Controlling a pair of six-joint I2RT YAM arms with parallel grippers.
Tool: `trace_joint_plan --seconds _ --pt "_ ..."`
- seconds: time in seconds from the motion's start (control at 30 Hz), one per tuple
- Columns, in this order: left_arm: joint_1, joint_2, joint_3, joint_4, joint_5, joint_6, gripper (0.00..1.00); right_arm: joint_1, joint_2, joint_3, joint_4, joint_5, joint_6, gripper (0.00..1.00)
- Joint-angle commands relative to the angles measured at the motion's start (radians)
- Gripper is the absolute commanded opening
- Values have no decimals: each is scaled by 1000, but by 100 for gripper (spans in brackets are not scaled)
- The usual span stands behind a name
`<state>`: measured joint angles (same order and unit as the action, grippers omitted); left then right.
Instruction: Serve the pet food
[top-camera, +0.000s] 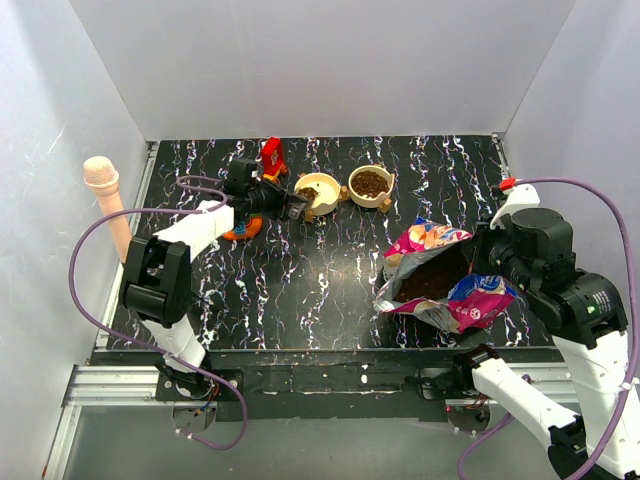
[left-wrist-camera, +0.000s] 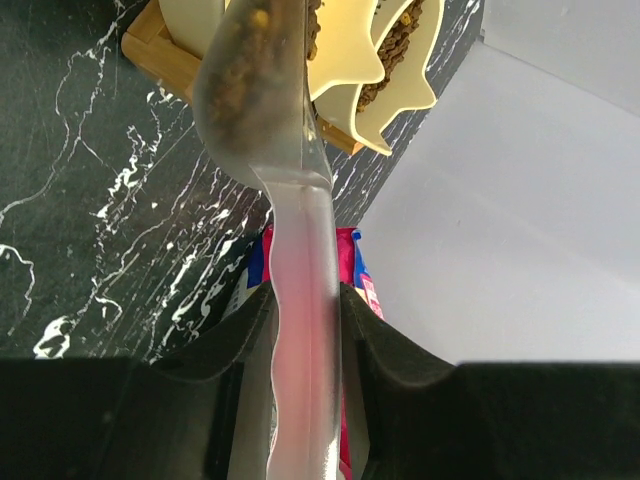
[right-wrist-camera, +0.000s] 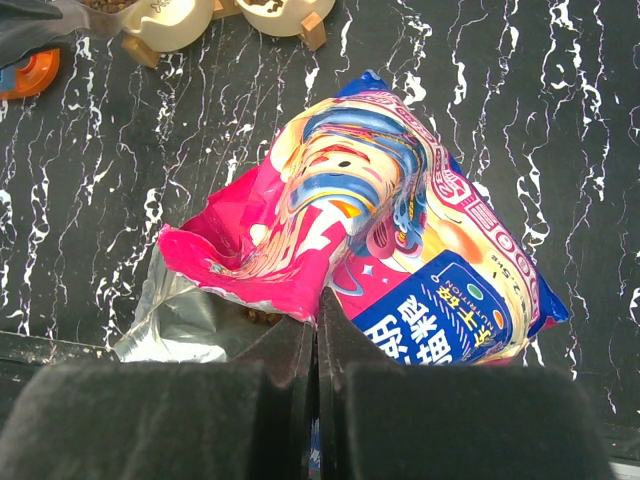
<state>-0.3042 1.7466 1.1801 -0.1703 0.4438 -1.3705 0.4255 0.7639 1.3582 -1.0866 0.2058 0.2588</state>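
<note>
While the left tool (left-wrist-camera: 307, 300) clamps the scoop (left-wrist-camera: 304, 225), its kibble (left-wrist-camera: 242, 100) looks blurred.

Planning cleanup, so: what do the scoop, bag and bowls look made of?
The scoop looks like frosted translucent plastic; kibble shows through. The bag is glossy printed film, silvery inside its mouth. The bowls are smooth cream, ceramic or plastic, unclear which.

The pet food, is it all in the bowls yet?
Not yet. One bowl already holds a good heap of kibble. The left gripper grips a scoop of kibble over the other bowl, which has a little. The right gripper pinches the open bag. Left: emptying that scoop.
</note>
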Motion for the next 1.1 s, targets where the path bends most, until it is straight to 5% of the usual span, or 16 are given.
trace_joint_plan --seconds 0.0,0.77,1.07 --pt "-15 -12 85 -145 -42 -41 0 -2 -48 25 154 -5 13 1" --pt "-75 42 311 -489 -149 -240 0 -2 -63 22 151 -6 13 1" --pt "-81 37 381 -508 -168 -289 0 -2 -61 22 156 -14 13 1"
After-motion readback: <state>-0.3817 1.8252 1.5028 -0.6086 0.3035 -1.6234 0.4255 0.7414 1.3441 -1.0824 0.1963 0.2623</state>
